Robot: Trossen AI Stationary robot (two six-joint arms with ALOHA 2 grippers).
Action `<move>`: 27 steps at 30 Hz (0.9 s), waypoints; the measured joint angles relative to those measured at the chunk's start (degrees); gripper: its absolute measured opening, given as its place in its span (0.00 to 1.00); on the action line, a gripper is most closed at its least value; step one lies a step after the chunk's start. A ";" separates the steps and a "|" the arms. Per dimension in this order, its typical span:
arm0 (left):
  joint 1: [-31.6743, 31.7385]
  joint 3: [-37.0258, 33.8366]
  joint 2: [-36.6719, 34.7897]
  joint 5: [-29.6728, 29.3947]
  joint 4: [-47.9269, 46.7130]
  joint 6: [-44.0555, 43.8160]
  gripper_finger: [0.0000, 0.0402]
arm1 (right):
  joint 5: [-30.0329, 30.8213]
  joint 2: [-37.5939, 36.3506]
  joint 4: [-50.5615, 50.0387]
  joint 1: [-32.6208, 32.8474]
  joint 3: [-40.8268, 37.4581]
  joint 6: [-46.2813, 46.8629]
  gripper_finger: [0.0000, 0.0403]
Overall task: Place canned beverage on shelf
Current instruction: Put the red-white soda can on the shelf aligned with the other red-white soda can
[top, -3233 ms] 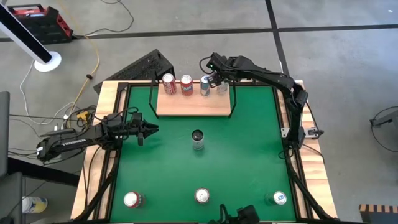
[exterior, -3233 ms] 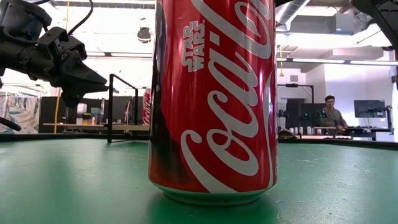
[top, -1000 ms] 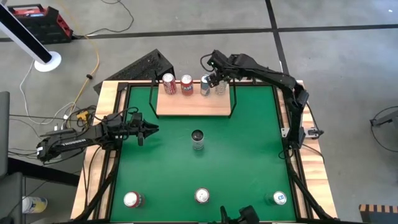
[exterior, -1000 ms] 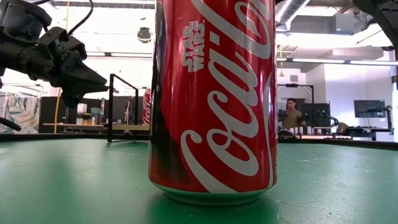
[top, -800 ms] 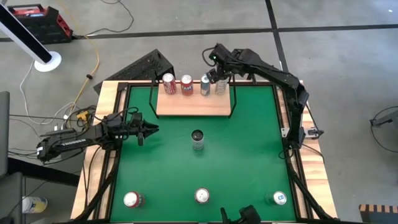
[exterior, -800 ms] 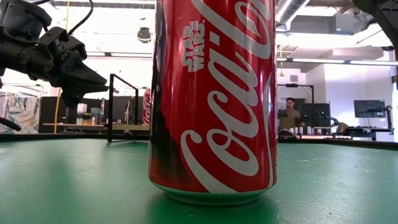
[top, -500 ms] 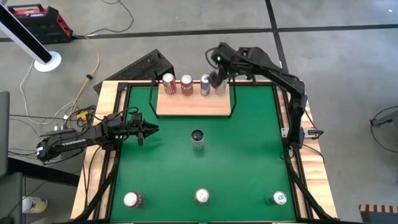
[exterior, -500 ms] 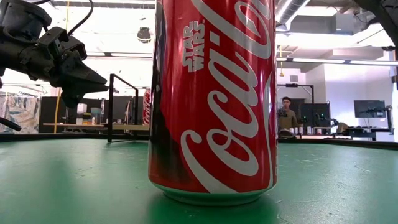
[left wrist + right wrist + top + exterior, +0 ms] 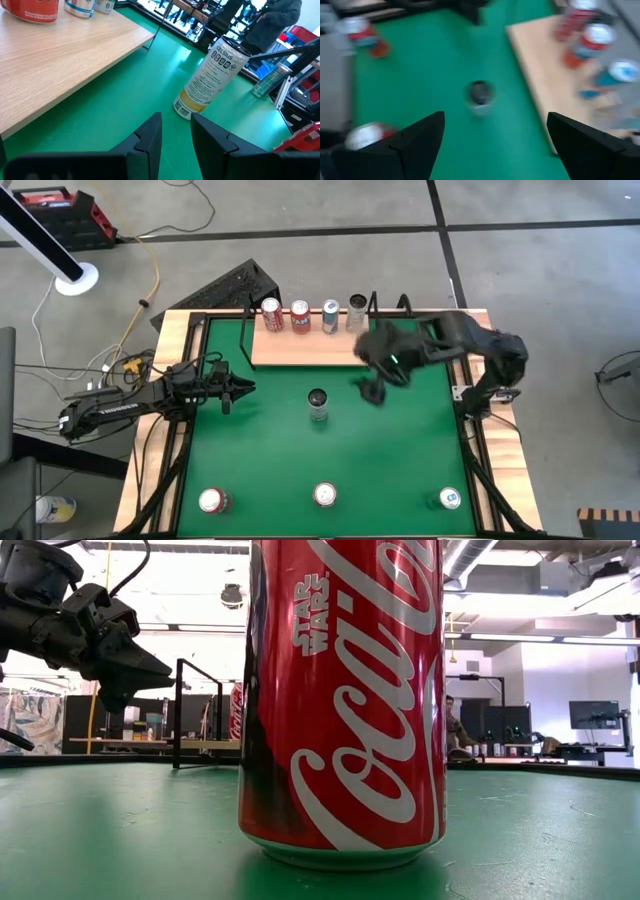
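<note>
High view: right pincer (image 9: pixel 372 390) wide open, empty, above green table (image 9: pixel 400 460) beside the shelf (image 9: pixel 305 351).

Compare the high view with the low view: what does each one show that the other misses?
Only the high view shows the shelf with four cans along its back edge, the dark-topped can mid-table, and the open right gripper beside it. Only the low view shows the room behind, with a person at the desks. Both show the left gripper, nearly closed and empty, and the red front can.
</note>
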 joint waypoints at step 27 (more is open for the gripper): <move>-0.02 -0.04 -0.02 -2.64 -0.11 -24.00 0.22 | -3.46 25.09 22.49 26.87 -0.09 0.15 0.93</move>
